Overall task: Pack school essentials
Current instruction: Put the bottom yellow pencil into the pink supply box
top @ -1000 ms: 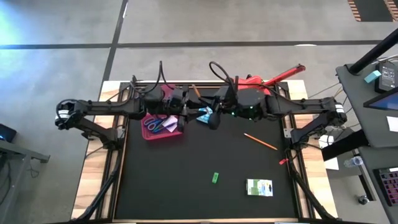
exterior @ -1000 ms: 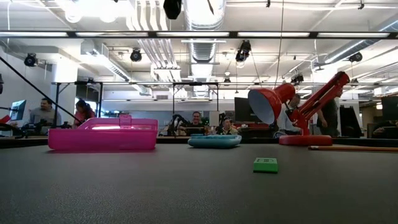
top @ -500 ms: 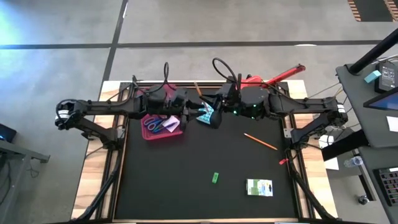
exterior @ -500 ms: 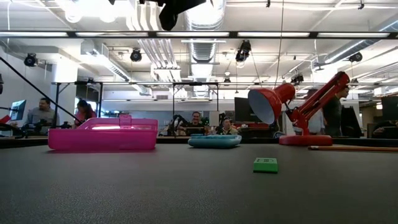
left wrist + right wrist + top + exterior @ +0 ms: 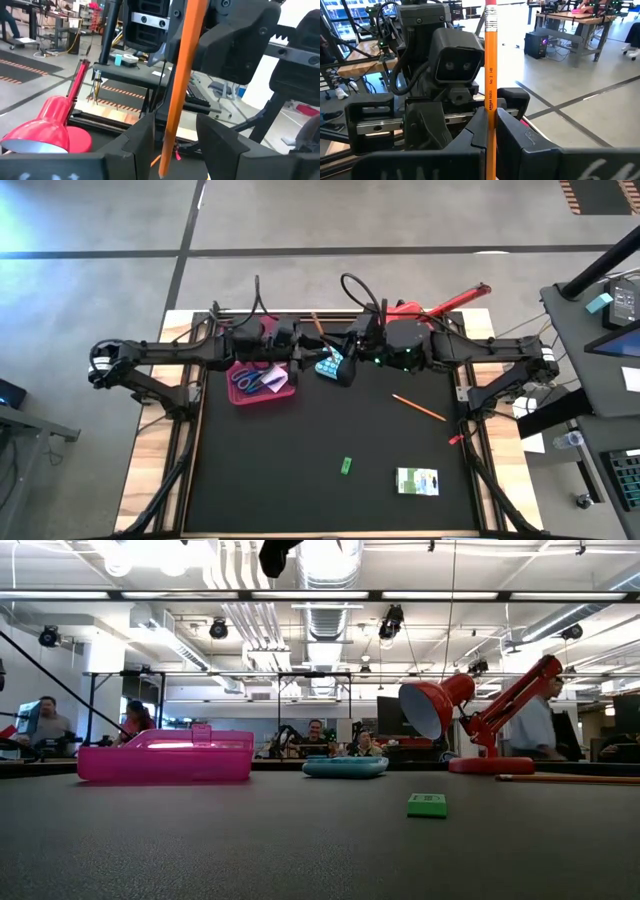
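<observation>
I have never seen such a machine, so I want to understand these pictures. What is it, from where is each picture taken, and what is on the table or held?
It is a robot with two dark arms at a black table. One camera looks down from above, one looks level across the table, one sits on each wrist. The right gripper is shut on an orange pencil, holding it between the open fingers of the left gripper. On the table lie a second orange pencil, a small green eraser, a white-green packet and a pink translucent plastic box with blue-handled scissors inside. A red desk lamp stands at the back.
</observation>
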Available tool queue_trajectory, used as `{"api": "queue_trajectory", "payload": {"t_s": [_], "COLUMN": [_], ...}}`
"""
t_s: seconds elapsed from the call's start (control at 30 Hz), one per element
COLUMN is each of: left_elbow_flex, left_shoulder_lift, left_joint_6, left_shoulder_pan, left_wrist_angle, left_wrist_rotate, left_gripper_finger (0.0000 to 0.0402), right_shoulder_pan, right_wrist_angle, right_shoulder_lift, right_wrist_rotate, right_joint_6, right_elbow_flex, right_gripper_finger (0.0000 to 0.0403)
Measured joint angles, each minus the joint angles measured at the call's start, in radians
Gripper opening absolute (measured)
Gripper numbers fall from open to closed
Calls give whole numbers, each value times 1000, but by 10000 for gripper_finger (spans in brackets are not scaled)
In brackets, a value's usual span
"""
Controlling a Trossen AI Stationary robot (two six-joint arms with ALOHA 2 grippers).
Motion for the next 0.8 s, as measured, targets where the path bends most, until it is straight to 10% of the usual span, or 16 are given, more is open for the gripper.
{"api": "queue_trajectory", "payload": {"t_s": [0.5, 0.8], "left_elbow_flex": [10, 7], "left_shoulder_lift": [18, 18], "left_joint_6": [-1, -8], "left_shoulder_pan": [0, 0], "left_wrist_angle": [48, 32], "left_wrist_rotate": [4, 5], "left_gripper_finger": [12, 11], "right_shoulder_pan": [0, 0], "right_wrist_angle": [9, -1], "right_shoulder_lift": [9, 24], "right_wrist_rotate": [-13, -14], "right_joint_6": [6, 6], "right_elbow_flex": [-1, -1], "right_gripper_finger": [13, 16]}}
